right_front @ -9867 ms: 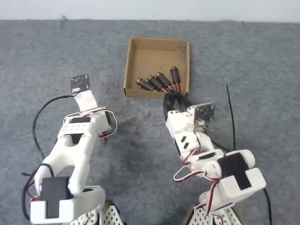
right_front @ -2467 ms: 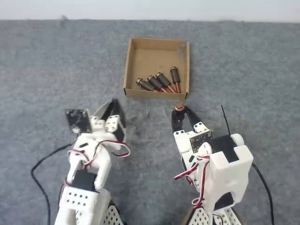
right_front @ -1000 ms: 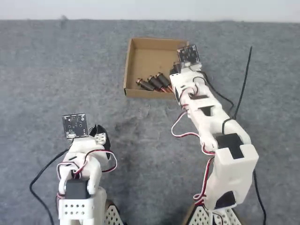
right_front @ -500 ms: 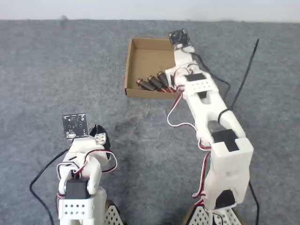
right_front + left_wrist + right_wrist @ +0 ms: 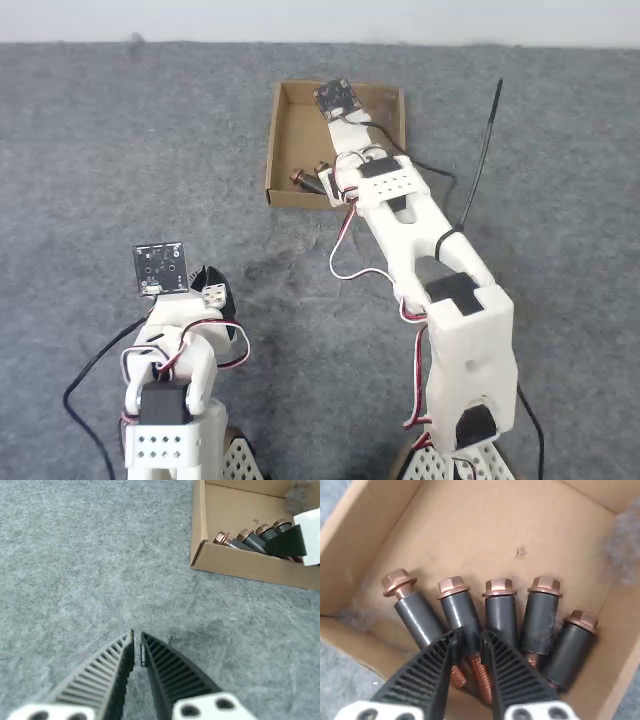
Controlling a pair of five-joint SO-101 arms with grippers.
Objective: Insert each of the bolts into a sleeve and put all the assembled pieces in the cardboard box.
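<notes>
swinging out long in the high view, the right arm (image 5: 400, 215) is stretched over the open brown cardboard box (image 5: 272, 150) at the far side of the grey felt-covered desk (image 5: 120, 150). a couple of seconds back it was already over the box's right side, higher up, shut and empty; since then it has come down and drifted across to the box's left half. the copper hex-head bolts in dark grey sleeves (image 5: 308, 182) peek out beside its wrist. the left arm (image 5: 180, 345) sits folded back near its base, as it was a second ago.

over to the left wrist view: the left gripper (image 5: 137, 641) is closed on nothing, well apart from the box, whose near corner shows with copper heads lined up inside.

now the right wrist view, and here's the payoff: five assembled pieces lie side by side on the box floor where there were four. the fifth piece (image 5: 570, 645) lies at the end of the row, slightly tilted. the right gripper (image 5: 470, 636) hangs above the second one, parted by only a narrow gap, gripping nothing as far as i can see.

my read: that was the last delivery, and next the box itself gets pulled closer.
</notes>
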